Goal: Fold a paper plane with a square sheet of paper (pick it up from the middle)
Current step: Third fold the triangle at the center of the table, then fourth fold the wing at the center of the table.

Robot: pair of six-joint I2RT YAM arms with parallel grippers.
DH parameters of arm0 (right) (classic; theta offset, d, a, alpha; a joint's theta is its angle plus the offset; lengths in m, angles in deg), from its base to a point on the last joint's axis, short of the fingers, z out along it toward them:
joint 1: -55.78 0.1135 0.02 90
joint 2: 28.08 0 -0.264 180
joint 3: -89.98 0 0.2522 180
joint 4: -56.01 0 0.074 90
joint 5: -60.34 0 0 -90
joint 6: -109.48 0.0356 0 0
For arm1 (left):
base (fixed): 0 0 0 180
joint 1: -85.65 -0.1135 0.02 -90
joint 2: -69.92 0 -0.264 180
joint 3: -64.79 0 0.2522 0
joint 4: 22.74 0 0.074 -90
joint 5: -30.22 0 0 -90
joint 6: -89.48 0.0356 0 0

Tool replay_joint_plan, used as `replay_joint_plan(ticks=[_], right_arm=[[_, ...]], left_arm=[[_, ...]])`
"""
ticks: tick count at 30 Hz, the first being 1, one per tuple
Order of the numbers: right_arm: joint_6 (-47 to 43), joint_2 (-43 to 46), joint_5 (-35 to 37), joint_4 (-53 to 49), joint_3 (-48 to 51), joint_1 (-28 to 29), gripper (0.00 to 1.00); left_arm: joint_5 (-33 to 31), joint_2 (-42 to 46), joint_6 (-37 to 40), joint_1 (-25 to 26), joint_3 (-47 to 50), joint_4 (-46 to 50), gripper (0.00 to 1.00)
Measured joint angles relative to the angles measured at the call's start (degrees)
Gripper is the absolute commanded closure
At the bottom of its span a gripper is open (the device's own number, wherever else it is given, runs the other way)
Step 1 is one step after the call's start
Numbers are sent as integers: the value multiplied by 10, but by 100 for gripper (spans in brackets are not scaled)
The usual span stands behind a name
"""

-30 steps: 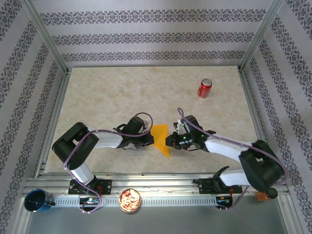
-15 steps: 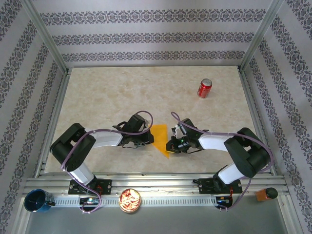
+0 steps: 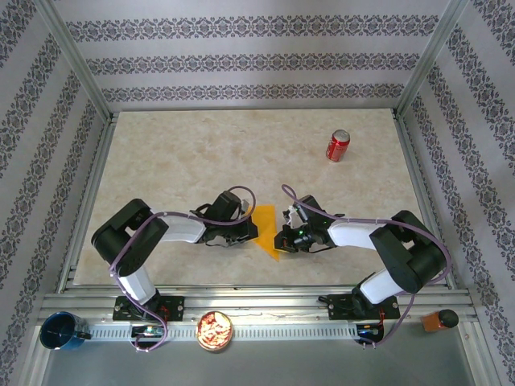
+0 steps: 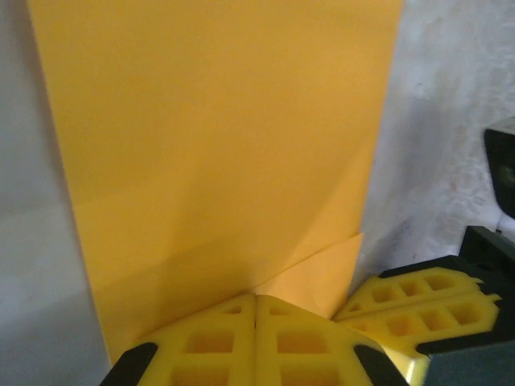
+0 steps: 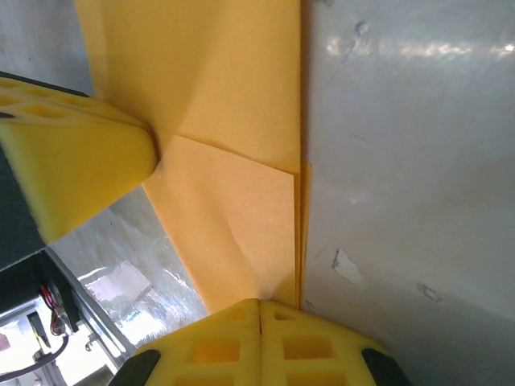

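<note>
Well, creased orange paper point(image 4: 217, 145) (smooth, pointed).

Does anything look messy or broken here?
Nothing is spilled or broken. Only the square sheet of paper looks a bit untidy: its stacked edges beside the right gripper do not line up exactly.

Damask-striped wallpaper walls point(image 3: 241, 64), beige marbled tabletop point(image 3: 177, 161), aluminium corner posts point(image 3: 76, 60), even bright light

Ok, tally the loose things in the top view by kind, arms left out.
Paper: 1
Can: 1
Cup: 1
Bowl: 1
Orange block: 1
Total: 5
</note>
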Motion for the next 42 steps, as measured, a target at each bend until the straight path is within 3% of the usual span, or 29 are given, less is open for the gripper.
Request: replay_joint_plan(ticks=[9,23,33,37,42], right_arm=[[-4,-6,-4,9,0,0,97],[-16,-21,-19,30,-2,0,97],[-35,21,26,-3,-10,3,75],[-34,68,67,-15,-11,0,72],[-27,62,85,-22,-27,-4,71]], left_arm=[[-6,26,-2,-11,62,-76,91],[-56,77,35,-62,73,-5,88],[-92,194,53,-64,66,96,83],[-91,216,53,-64,60,102,76],[-81,208,50,-64,60,107,71]])
